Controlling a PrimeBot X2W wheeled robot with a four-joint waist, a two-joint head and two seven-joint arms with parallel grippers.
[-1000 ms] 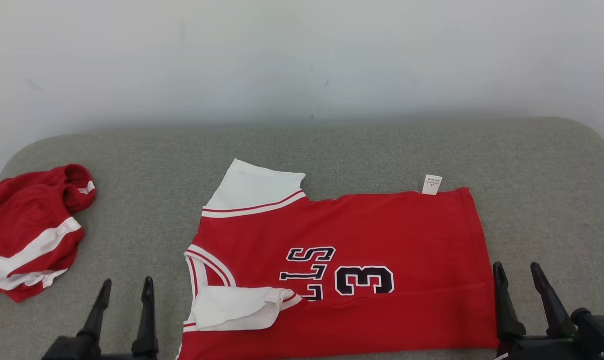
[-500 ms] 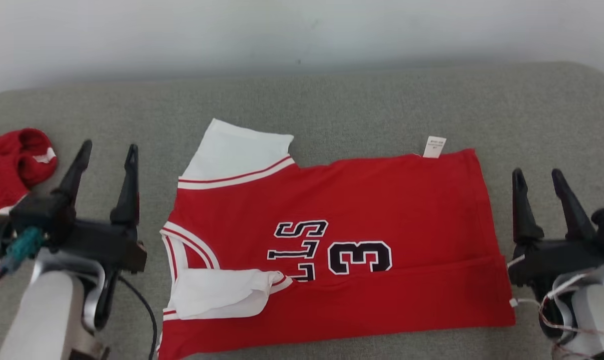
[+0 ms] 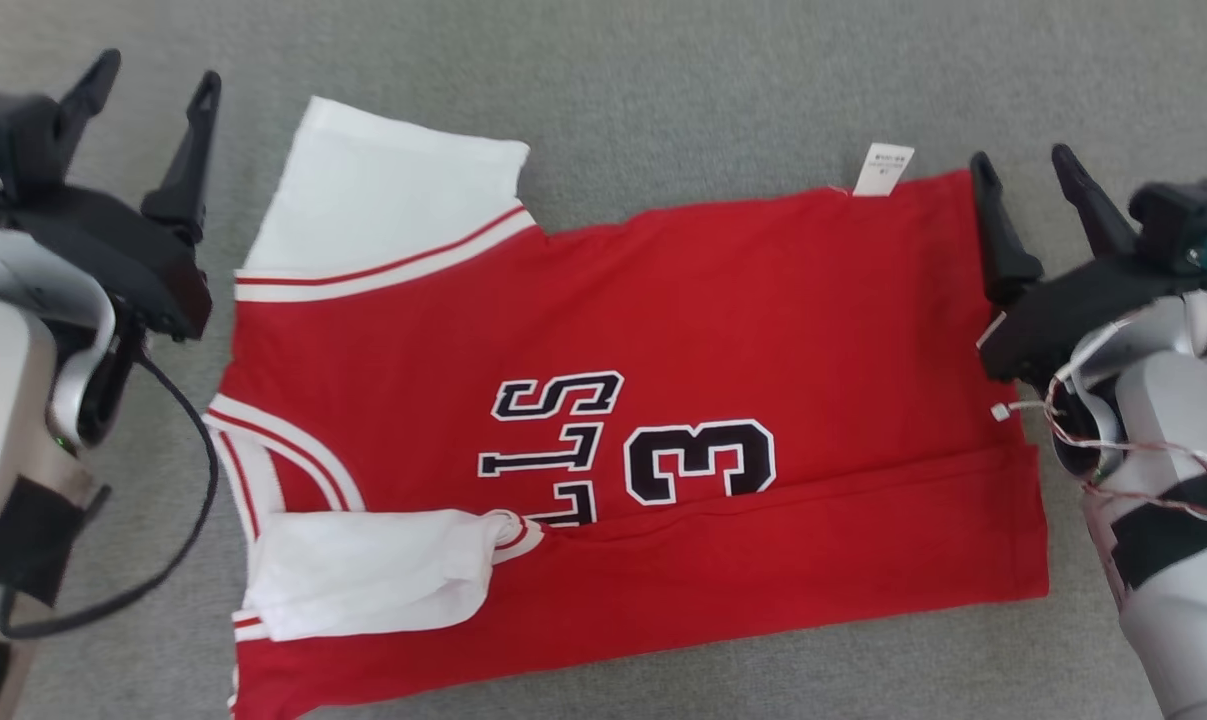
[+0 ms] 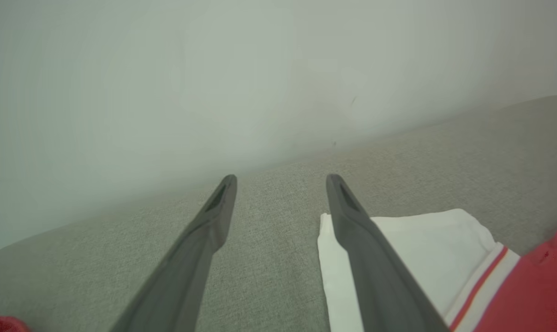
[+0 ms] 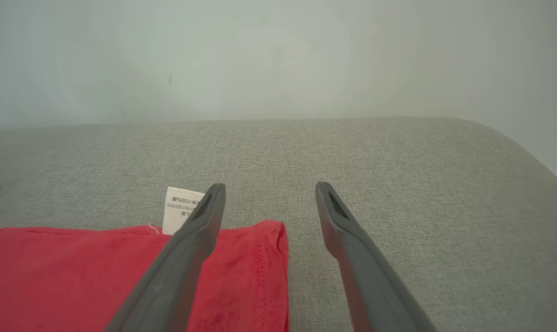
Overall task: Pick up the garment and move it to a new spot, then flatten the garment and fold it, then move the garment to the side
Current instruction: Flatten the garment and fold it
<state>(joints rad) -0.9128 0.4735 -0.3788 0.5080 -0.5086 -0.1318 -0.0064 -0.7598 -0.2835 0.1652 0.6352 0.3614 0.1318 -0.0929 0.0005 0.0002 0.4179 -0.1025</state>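
The garment (image 3: pixel 663 400) is a red jersey with white sleeves and dark lettering, spread sideways on the grey cushion (image 3: pixel 663 90) with its near edge folded over. My left gripper (image 3: pixel 153 85) hovers open beside the far white sleeve (image 3: pixel 383 190), its right finger over the sleeve (image 4: pixel 421 249) edge in the left wrist view. My right gripper (image 3: pixel 1023 165) hovers open at the far hem corner (image 5: pixel 260 267) by the white label (image 5: pixel 179 214). Neither holds anything.
A pale wall (image 5: pixel 278 55) rises behind the cushion (image 5: pixel 398 184). A scrap of another red cloth (image 4: pixel 1 325) shows at the left wrist view's bottom left corner. The cushion's rounded end lies to the right of my right gripper (image 5: pixel 269 186).
The head camera has tilted down, so the wall and the second red garment have left view. Both arms have come forward to the jersey's far corners, still open.
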